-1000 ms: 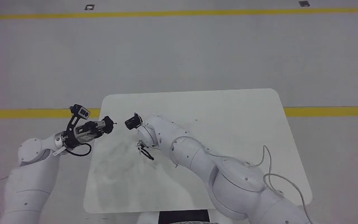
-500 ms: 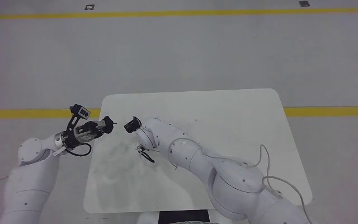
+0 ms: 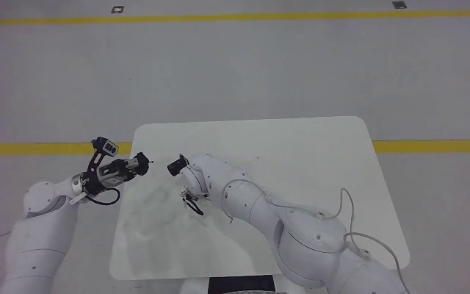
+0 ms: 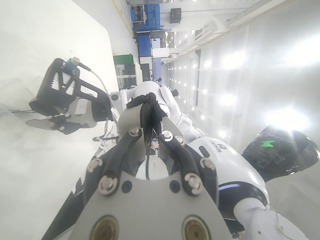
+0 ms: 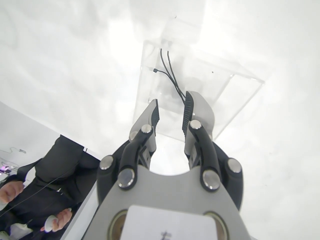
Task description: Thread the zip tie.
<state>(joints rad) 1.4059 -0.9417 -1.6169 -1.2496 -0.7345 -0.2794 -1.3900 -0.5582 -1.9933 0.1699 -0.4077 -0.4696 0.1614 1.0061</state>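
My left gripper (image 3: pixel 142 165) hovers off the table's left edge, shut on a black zip tie (image 4: pixel 147 116) that is bunched at the fingertips. In its own wrist view the left gripper (image 4: pixel 147 106) points toward the right arm's wrist. My right gripper (image 5: pixel 171 106) is open and points down over a clear plastic box (image 5: pixel 240 96) on the white table (image 3: pixel 308 169). Inside the box lie a few thin black zip ties (image 5: pixel 170 73); one strand runs up to the inner face of one finger (image 5: pixel 188 106). From above, the right gripper (image 3: pixel 189 200) sits left of the table's centre.
The right arm's wrist and its black camera mount (image 4: pixel 60 86) stand close in front of the left gripper. A loose cable (image 3: pixel 352 220) trails by the right arm's base. Bare table surface stretches to the right and far side.
The right arm's wrist has shifted slightly down and back by a small amount. The left arm with its zip tie has stayed still.
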